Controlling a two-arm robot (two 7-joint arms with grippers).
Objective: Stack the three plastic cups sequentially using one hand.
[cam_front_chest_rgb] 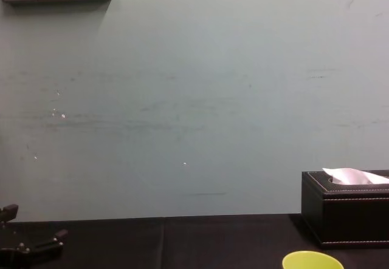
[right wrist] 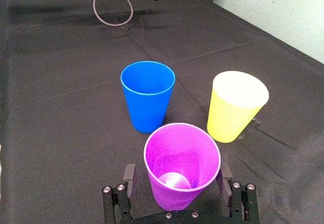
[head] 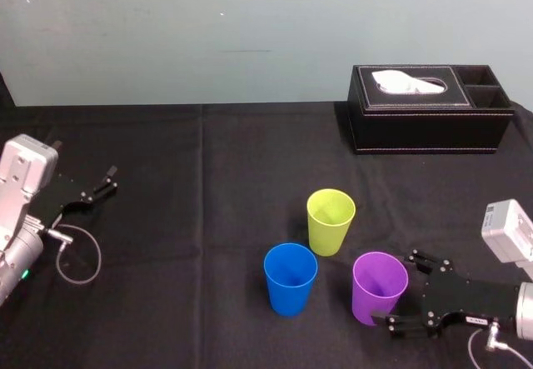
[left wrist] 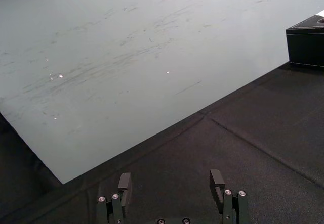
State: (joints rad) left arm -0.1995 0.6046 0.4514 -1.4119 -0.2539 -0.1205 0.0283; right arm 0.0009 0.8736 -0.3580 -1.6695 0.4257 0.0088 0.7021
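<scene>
Purple cup [right wrist: 182, 166] is set loose between the open jaws of the right gripper [right wrist: 177, 172], beside the blue cup [right wrist: 148, 95] and lime-yellow cup [right wrist: 237, 105]. It should be squeezed softly, then lifted straight. Left gripper [head: 100, 187] is parked open at left.

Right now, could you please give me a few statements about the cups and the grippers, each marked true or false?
1. The purple cup stands between the open fingers of the right gripper. True.
2. The blue cup is nested inside the lime-yellow cup. False: they stand apart, each upright on the table.
3. The left gripper holds a cup. False: it is open and empty, at the left side of the table.
4. The tissue box sits at the far right of the table, behind the cups. True.
</scene>
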